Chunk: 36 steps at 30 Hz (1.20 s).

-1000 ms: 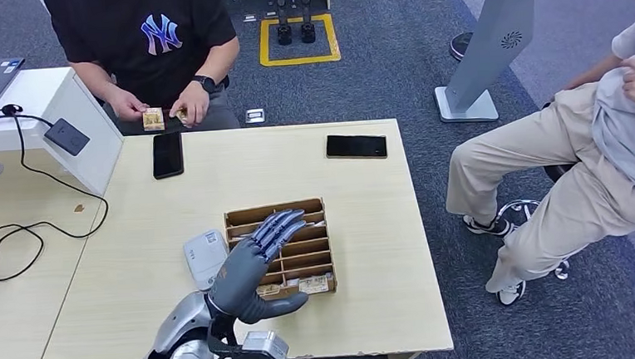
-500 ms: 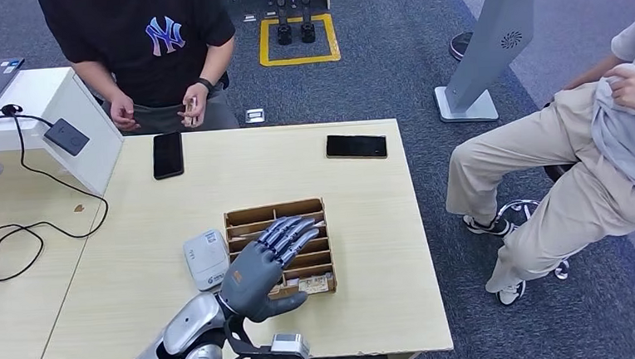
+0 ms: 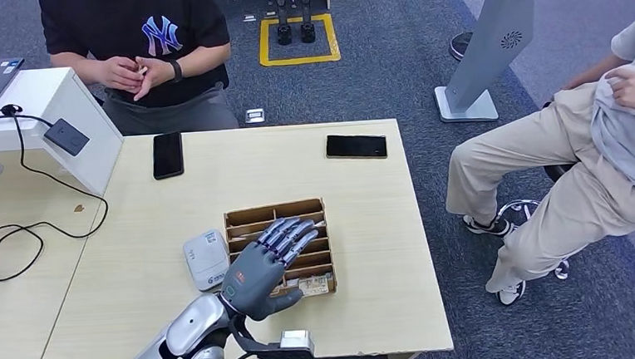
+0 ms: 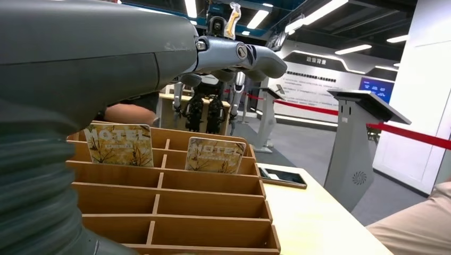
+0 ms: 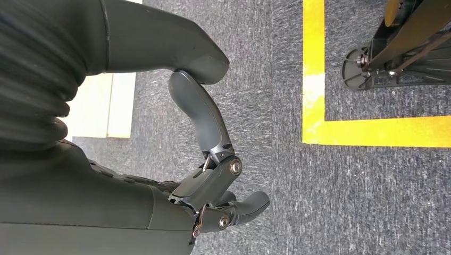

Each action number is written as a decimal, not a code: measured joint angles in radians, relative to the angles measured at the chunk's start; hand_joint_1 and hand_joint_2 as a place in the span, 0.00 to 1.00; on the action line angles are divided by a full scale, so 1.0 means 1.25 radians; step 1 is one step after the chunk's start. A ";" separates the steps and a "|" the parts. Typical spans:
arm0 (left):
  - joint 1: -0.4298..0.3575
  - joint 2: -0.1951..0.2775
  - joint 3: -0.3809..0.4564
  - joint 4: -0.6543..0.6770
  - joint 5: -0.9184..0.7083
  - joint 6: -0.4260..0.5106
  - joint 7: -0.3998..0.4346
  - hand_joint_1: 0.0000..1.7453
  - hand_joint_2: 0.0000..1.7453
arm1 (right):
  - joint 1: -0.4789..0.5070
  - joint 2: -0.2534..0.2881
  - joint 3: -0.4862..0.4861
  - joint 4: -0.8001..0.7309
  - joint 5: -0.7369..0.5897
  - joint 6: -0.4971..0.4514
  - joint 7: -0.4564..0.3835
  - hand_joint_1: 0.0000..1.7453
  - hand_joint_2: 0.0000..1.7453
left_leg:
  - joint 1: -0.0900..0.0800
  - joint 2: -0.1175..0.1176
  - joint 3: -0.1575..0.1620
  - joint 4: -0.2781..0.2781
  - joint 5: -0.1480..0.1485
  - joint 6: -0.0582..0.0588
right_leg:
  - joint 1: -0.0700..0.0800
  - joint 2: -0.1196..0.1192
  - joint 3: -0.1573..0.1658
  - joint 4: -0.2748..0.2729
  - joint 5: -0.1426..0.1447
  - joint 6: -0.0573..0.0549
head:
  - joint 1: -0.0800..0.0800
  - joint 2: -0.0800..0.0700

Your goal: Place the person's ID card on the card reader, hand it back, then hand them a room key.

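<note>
- Head view: the left robot hand (image 3: 265, 262) hovers over the wooden tray (image 3: 316, 206) on the worktop (image 3: 367, 226), fingers spread and holding nothing. A white card reader (image 3: 204, 259) sits just beside the tray. Two room key cards lie in the tray's nearest row. The person (image 3: 143, 40) across the worktop has both hands together; I cannot tell whether they hold the ID card.
- Left wrist view: two key cards, one (image 4: 118, 144) and another (image 4: 214, 155), stand upright in the tray's slots. They look thin, stiff, light and slick; pinching the exposed top edge seems best.
- Right wrist view: the right robot hand (image 5: 213, 180) hangs over carpet, fingers curled inward, holding nothing.
</note>
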 joint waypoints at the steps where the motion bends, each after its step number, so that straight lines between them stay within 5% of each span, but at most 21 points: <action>1: -0.001 0.001 -0.002 0.001 -0.002 0.000 0.000 0.00 1.00 | 0.000 0.000 0.000 0.000 0.000 0.000 0.000 0.00 1.00 | 0.000 0.000 0.000 0.000 0.000 0.000 | 0.000 0.000 0.000 0.000 0.000 0.000 | 0.000 0.000; 26: -0.023 0.021 -0.027 0.006 -0.009 -0.016 0.005 0.00 1.00 | 0.003 -0.001 0.000 0.000 0.000 -0.003 -0.001 0.00 1.00 | 0.000 0.000 0.000 0.000 0.000 0.000 | 0.000 0.000 0.000 0.000 0.000 0.000 | 0.000 0.000; 36: -0.007 0.004 -0.027 0.019 -0.070 0.117 0.062 0.00 1.00 | 0.005 -0.001 0.000 0.000 0.000 -0.005 -0.001 0.00 1.00 | 0.000 0.000 0.000 0.000 0.000 0.000 | 0.000 0.000 0.000 0.000 0.000 0.000 | 0.000 0.000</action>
